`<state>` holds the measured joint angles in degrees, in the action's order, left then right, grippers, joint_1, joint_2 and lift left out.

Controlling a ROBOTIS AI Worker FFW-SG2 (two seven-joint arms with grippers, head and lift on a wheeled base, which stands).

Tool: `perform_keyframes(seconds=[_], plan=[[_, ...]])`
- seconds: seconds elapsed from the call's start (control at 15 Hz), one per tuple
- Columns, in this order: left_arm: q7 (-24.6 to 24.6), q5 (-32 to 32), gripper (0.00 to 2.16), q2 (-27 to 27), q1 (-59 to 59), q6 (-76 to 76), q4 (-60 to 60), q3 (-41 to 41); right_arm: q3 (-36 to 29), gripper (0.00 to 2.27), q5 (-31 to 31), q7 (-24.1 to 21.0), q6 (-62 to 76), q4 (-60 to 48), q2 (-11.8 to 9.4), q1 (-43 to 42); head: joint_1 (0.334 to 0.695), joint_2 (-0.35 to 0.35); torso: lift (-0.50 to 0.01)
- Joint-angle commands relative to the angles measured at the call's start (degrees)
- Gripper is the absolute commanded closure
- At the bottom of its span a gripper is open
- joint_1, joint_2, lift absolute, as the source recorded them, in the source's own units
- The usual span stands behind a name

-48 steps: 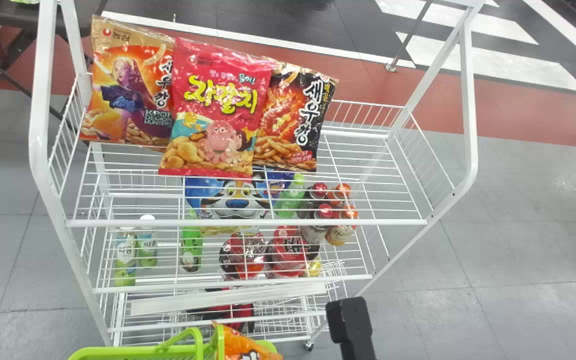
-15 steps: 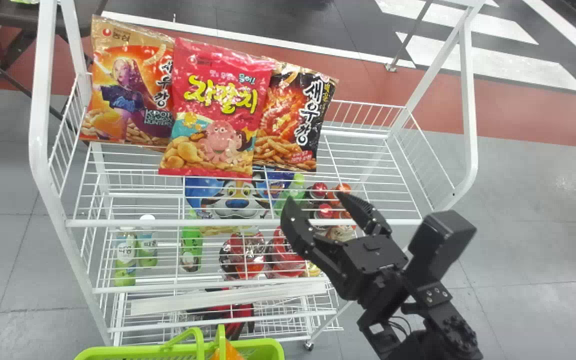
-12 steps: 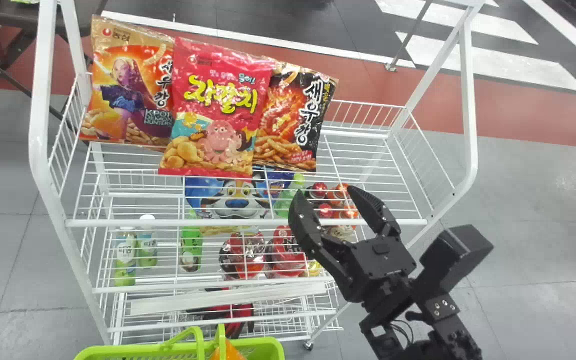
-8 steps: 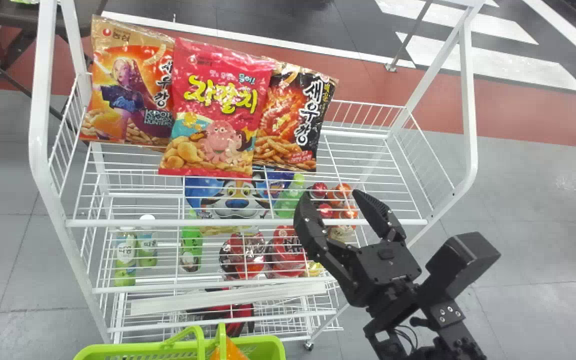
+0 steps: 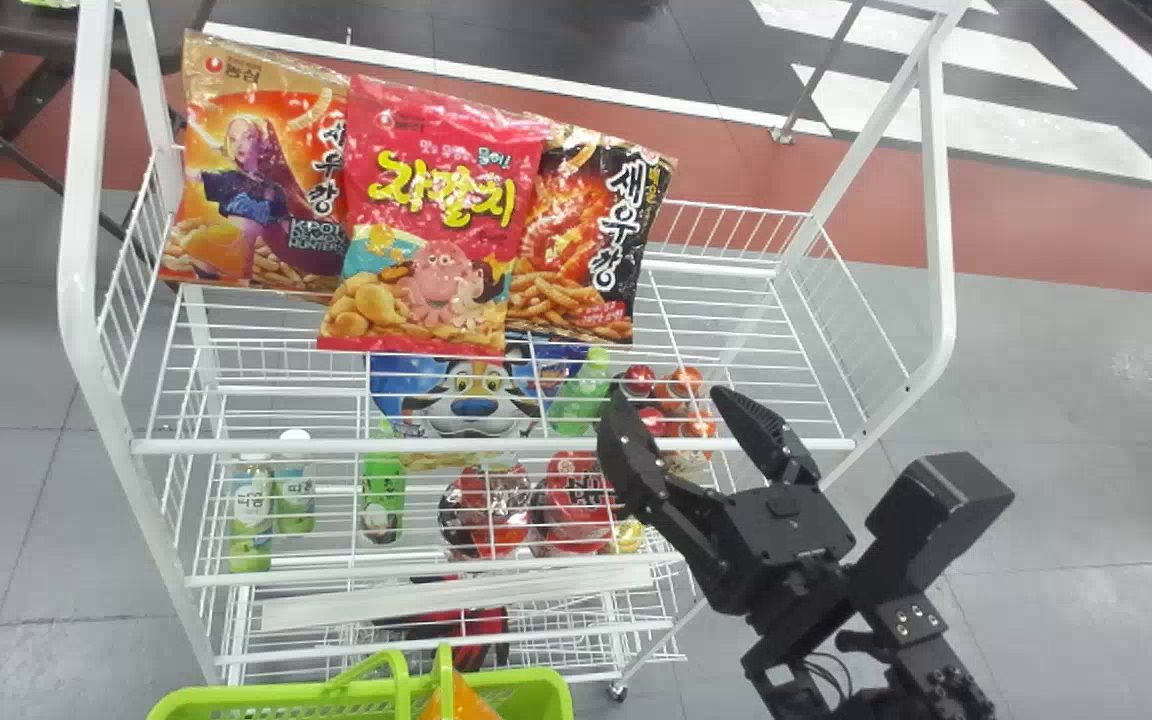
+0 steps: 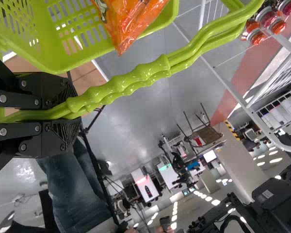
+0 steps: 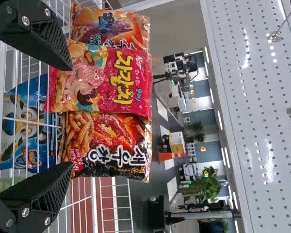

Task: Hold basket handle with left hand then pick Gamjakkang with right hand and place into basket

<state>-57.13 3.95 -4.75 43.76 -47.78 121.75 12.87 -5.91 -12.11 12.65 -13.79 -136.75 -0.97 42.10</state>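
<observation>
My right gripper (image 5: 669, 396) stands open in front of the shelf rack's right half; in the right wrist view my right gripper (image 7: 71, 116) has nothing between its fingers. An orange bag (image 5: 464, 700), apparently the Gamjakkang, sits in the green basket (image 5: 536, 684) at the bottom edge, partly hidden by the rim and handle. In the left wrist view, my left gripper (image 6: 68, 112) is shut on the basket's paired green handles (image 6: 150, 73). The orange bag (image 6: 128, 22) lies against the inside of the basket (image 6: 80, 36) there.
On the white rack's top shelf (image 5: 736, 350) stand a brown-orange bag (image 5: 246, 190), a pink bag (image 5: 436, 220) and a black-orange bag (image 5: 586, 240). Bottles (image 5: 253, 510) and other packages are on the shelves below. The rack's front rail (image 5: 496, 446) lies behind the right gripper.
The orange bag, earlier sticking up above the basket rim, has dropped lower into it. My right gripper has come up into view, open, and then shifted rightward over the last second.
</observation>
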Motion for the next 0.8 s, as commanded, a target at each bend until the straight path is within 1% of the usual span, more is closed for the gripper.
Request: perform_keyframes(seconds=[0.0,0.73], plan=[[0.0,0.0,2.15,0.0,0.0,0.0,0.1,0.1,-0.3,0.12,-0.2,0.0,0.3,0.0,0.0,0.0,0.695,-0.350,-0.019],[0.0,0.1,2.15,0.0,0.0,1.1,-0.4,0.0,-0.8,0.14,-0.8,0.4,0.6,0.0,0.5,-0.4,0.695,-0.350,-0.019]])
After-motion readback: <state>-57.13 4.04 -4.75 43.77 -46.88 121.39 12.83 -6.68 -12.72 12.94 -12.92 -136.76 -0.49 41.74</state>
